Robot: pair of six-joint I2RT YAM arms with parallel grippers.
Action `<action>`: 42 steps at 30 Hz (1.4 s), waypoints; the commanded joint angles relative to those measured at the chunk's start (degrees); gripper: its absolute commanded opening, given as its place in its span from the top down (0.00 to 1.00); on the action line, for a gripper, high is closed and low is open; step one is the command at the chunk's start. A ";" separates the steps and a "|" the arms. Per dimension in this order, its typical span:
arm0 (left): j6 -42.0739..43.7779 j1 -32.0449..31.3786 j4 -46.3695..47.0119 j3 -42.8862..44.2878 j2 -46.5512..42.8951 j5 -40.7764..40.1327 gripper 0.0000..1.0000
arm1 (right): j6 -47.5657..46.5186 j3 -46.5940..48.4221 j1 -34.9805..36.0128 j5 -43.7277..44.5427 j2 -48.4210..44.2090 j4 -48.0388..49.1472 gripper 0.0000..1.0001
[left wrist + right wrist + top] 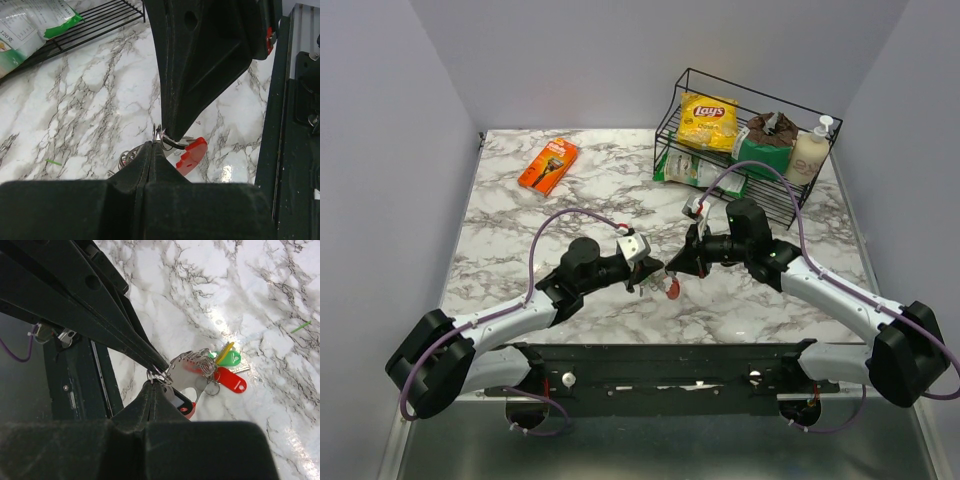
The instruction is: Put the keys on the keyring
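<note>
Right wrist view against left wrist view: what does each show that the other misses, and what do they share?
Only the right wrist view shows the green key head and the yellow key head, fanned out beside the flat grey keyring. Only the left wrist view shows the wire rack and a green-and-white packet at it. Both show the marble table, and the left gripper and right gripper, both shut, with their tips meeting at the metal cluster.
</note>
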 commanded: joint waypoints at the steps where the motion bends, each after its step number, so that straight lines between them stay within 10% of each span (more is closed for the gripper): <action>1: 2.79 -0.40 -0.83 1.01 -1.31 1.77 1.00 | -0.70 1.13 0.31 1.10 -0.17 1.75 0.99; 39: 1.57 -0.31 8.48 -6.11 -7.72 3.17 1.00 | 0.00 0.34 0.31 3.21 0.54 2.01 0.99; 42: 1.56 -0.31 9.62 -6.46 -7.73 3.44 1.00 | -0.08 0.25 0.31 3.21 0.01 2.28 0.83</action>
